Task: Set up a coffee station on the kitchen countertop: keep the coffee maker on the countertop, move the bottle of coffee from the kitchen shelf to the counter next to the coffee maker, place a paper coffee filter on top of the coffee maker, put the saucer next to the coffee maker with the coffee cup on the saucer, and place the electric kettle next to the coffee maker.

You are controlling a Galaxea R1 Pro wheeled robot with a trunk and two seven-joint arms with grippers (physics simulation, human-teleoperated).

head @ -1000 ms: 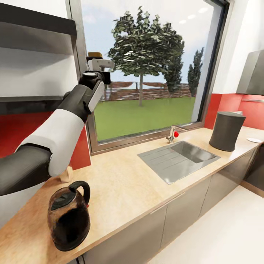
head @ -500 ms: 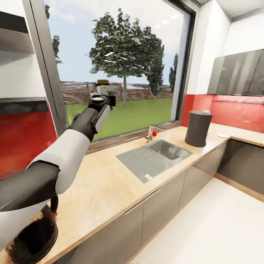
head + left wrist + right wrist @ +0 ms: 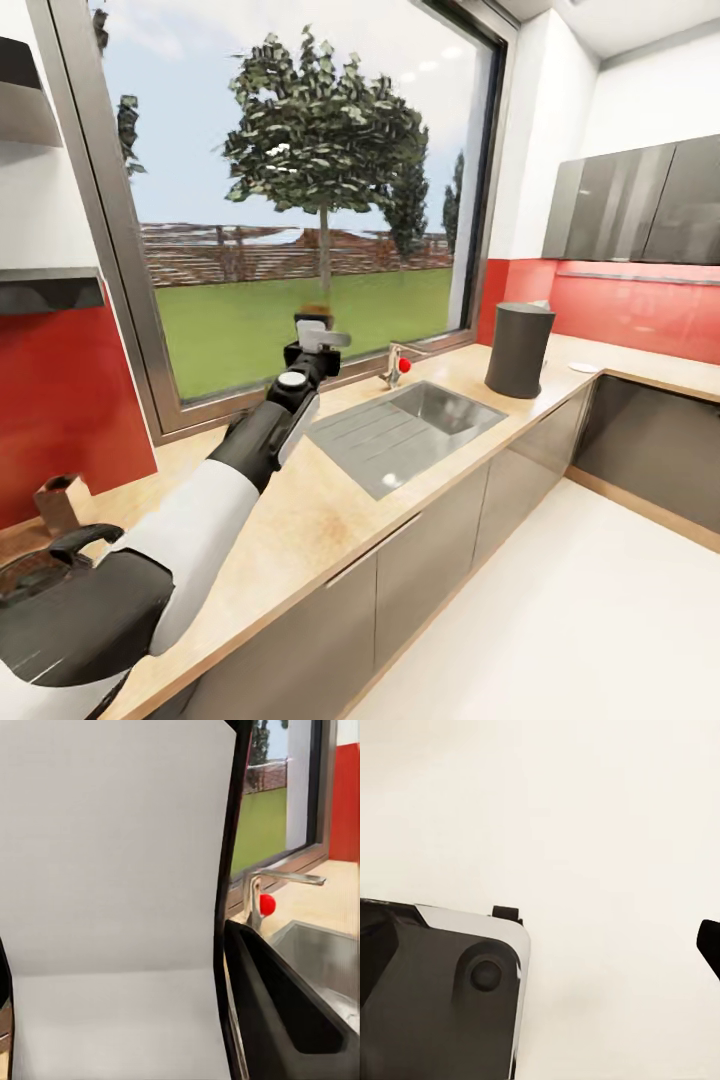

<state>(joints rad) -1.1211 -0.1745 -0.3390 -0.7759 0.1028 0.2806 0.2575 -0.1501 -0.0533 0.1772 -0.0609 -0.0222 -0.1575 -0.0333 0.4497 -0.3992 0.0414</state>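
Observation:
My left gripper (image 3: 316,342) is shut on the bottle of coffee (image 3: 314,318), a small jar with a yellow-brown top, held above the kitchen countertop (image 3: 300,500) just left of the tap. In the left wrist view the jar's white label (image 3: 112,870) sits between the dark fingers (image 3: 277,1012). The dark grey coffee maker (image 3: 518,350) stands on the counter right of the sink, with the white saucer (image 3: 582,368) beyond it. The electric kettle (image 3: 45,560) is at the near left, partly hidden by my left arm. The kitchen shelf (image 3: 50,290) is on the left wall. A dark fingertip (image 3: 709,945) of the right gripper shows over pale floor.
A steel sink (image 3: 405,430) with a red-knobbed tap (image 3: 395,365) is set in the counter under a large window. A small brown object (image 3: 58,500) stands behind the kettle. Dark wall cabinets (image 3: 640,205) hang at the right. White floor (image 3: 560,620) lies before the cabinets.
The head view has swung right along the counter. My left arm has come down from shelf height with the bottle to just above the counter beside the tap.

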